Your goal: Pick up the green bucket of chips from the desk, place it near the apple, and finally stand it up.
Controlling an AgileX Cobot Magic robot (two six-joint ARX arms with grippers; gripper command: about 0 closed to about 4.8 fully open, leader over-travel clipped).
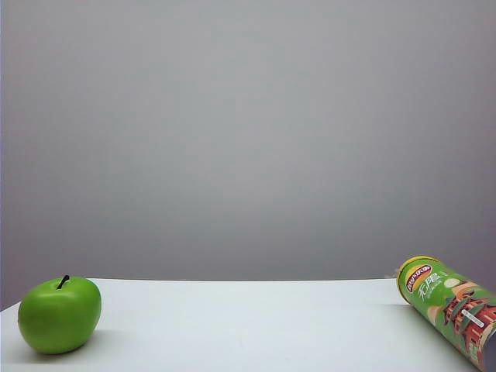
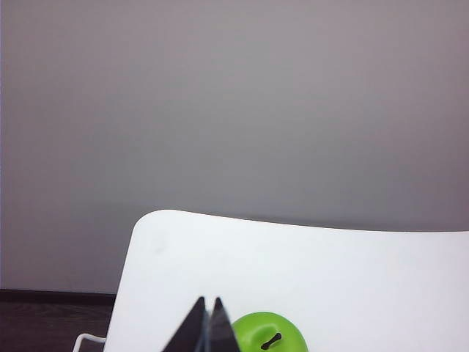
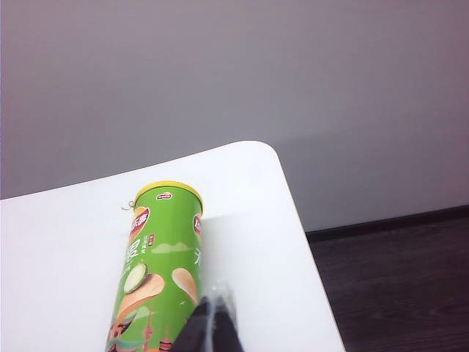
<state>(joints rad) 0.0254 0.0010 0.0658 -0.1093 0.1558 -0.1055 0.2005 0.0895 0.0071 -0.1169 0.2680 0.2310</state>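
Note:
The green bucket of chips lies on its side at the right edge of the white desk, yellow lid toward the back. The apple, glossy green with a dark stem, sits at the desk's left front. Neither arm shows in the exterior view. In the left wrist view my left gripper is shut and empty, its tips just beside the apple and above the desk. In the right wrist view my right gripper is shut and empty, close beside the lying bucket of chips, not holding it.
A plain grey wall stands behind the desk. The desk's rounded far corners and dark floor lie beyond its edges. A thin white frame piece shows below the desk's left edge.

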